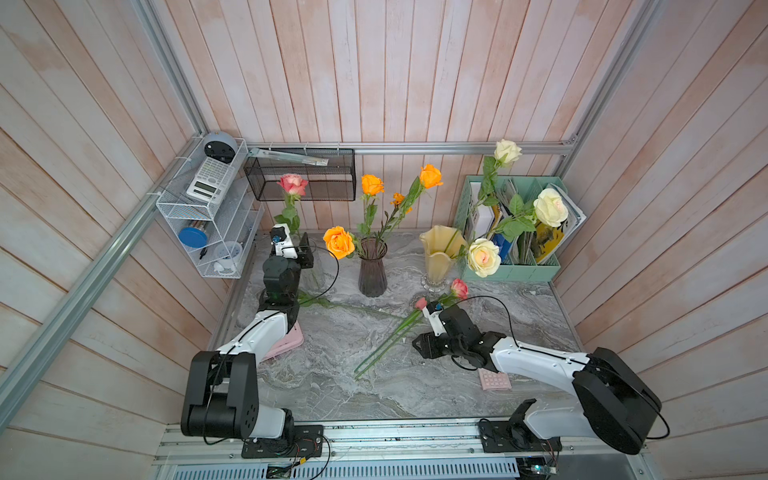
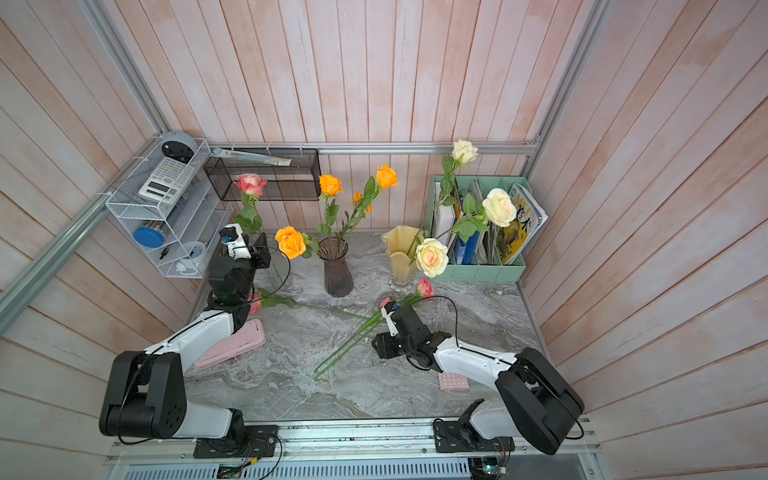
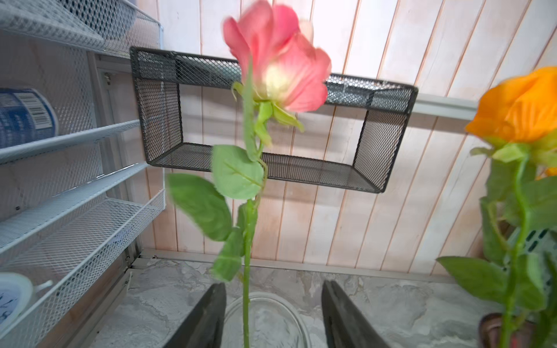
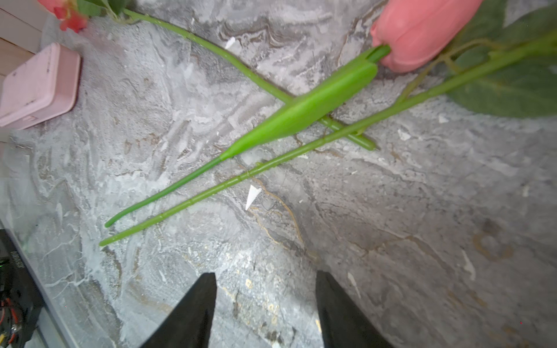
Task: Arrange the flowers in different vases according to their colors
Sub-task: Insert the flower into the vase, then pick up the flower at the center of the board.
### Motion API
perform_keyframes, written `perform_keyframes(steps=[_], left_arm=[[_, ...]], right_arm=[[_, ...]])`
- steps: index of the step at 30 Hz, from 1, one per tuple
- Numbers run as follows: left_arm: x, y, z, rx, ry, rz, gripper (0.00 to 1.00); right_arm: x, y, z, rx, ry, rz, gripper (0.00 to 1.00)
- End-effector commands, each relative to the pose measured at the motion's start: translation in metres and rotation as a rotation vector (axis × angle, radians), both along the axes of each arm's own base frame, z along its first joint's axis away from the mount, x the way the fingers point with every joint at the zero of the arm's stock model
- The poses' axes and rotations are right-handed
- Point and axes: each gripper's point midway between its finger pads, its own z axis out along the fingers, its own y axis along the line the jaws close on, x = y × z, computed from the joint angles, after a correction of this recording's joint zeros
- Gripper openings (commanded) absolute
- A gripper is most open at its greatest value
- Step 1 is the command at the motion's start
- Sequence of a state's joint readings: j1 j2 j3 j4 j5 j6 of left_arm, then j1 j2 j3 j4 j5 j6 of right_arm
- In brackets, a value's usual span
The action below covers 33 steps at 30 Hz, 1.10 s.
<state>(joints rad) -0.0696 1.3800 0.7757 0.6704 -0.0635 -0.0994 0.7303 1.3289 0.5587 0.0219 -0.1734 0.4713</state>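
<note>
A pink rose [image 3: 277,60] stands upright in the clear glass vase [image 1: 314,272] at the back left. Its stem [image 3: 246,301] passes between the fingers of my open left gripper [image 3: 274,286] without touching them. The dark purple vase [image 1: 372,270] holds orange roses [image 1: 338,242]. Cream roses [image 1: 484,257] lean out of the pale yellow vase [image 1: 438,257]. Three pink flowers lie on the marble: a rose [image 1: 459,287], a bud [image 4: 419,30], and one [image 2: 254,305] beside the left arm. My right gripper [image 4: 266,277] hangs open over bare marble just short of their stems [image 4: 211,192].
A mint-green file holder [image 1: 519,266] with magazines stands at the back right. A pink case [image 1: 286,345] lies under the left arm, and a pink calculator [image 1: 494,379] under the right arm. A white mesh shelf [image 1: 199,208] and a black mesh basket [image 1: 299,174] hang on the walls.
</note>
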Motion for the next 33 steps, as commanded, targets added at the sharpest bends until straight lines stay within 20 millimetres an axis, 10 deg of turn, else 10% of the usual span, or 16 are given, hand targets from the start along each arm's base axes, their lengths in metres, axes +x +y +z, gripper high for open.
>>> perform_keyframes(steps=[1,10,17,23,33], left_arm=[[-0.026,-0.006,0.012,-0.002,0.024,0.009,0.60],[-0.130,-0.058,-0.005,0.038,0.142,-0.071,0.63],[-0.172,-0.164,-0.060,0.153,0.334,-0.416,0.64],[-0.182,-0.231,-0.117,0.333,0.537,-0.633,0.61],[-0.174,-0.275,-0.196,0.492,0.809,-0.770,0.51]], right_arm=[[0.002,-0.007,0.014,0.003,-0.026,-0.038,0.59],[0.006,-0.057,0.029,-0.036,-0.101,-0.247,0.59],[0.000,-0.096,0.030,-0.059,-0.104,-0.360,0.60],[-0.006,-0.112,0.020,-0.066,-0.062,-0.413,0.60],[-0.009,-0.116,0.017,-0.058,-0.060,-0.410,0.60]])
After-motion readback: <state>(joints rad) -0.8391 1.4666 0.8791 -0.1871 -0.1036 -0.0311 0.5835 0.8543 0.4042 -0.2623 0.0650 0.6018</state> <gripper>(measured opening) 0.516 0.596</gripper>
